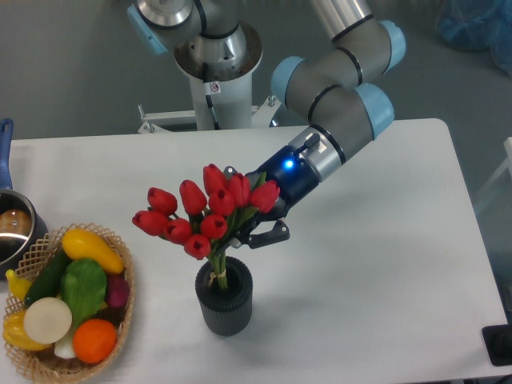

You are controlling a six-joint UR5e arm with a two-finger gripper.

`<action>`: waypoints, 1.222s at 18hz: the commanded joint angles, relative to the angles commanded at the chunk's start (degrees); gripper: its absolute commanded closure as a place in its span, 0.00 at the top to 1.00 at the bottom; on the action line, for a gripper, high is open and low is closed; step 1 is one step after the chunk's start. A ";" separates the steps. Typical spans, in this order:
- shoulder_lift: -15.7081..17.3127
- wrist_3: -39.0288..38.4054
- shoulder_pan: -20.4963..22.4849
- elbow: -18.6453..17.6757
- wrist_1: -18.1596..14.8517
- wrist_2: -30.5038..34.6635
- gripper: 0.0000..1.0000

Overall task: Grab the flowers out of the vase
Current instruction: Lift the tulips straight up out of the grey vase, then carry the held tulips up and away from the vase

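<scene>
The flowers [200, 212], a bunch of red tulip buds with green stems, stand in the vase [225, 298], a small dark grey ribbed cylinder near the table's front middle. The bunch leans left and spreads wider than the vase. My gripper [250, 205] reaches in from the upper right, just behind the right side of the buds. One dark finger [269, 234] shows below the buds to the right of the stems, and a dark tip shows above them. The jaws look spread apart, with the buds hiding the gap between them.
A wicker basket [122, 316] with colourful vegetables sits at the front left. A steel pot [11, 228] with a blue handle is at the left edge. The robot base [214, 72] stands behind the table. A dark object [499, 344] sits off the front right corner.
</scene>
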 joint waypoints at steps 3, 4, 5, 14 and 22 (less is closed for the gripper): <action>0.79 -0.09 0.35 0.00 0.00 -0.09 0.39; 1.32 -0.18 0.44 -0.09 0.00 -0.09 0.39; 1.93 -0.53 0.53 -0.09 0.00 -0.17 0.39; 4.66 -2.38 1.05 0.26 0.00 -2.11 0.39; 6.42 -7.91 1.76 2.72 0.00 -2.20 0.39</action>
